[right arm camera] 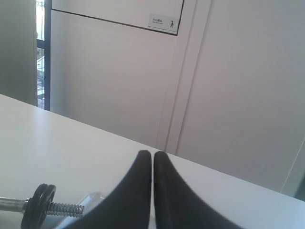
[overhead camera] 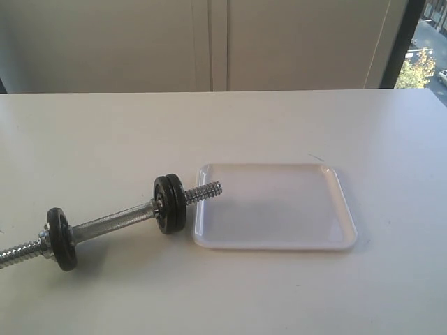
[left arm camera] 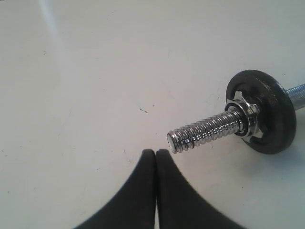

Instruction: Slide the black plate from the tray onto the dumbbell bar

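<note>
The chrome dumbbell bar (overhead camera: 112, 225) lies slantwise on the table, its threaded right end over the white tray's (overhead camera: 279, 246) left rim. One black plate (overhead camera: 170, 203) sits on the bar beside the tray; a second black plate (overhead camera: 61, 239) sits near the bar's left end. The tray's floor shows bare white. In the left wrist view my left gripper (left arm camera: 156, 151) is shut on nothing, its tips just short of the bar's threaded end (left arm camera: 205, 130), behind which sit a collar (left arm camera: 248, 117) and plate (left arm camera: 271, 124). My right gripper (right arm camera: 152, 153) is shut and holds nothing, above the tray corner (right arm camera: 93, 198). Neither gripper shows in the exterior view.
The white table (overhead camera: 223, 125) runs back to a pale panelled wall (overhead camera: 209, 42). A window strip (overhead camera: 419, 49) shows at the far right. The right wrist view also catches the plate (right arm camera: 35, 205) and threaded bar end (right arm camera: 64, 209) beside the tray.
</note>
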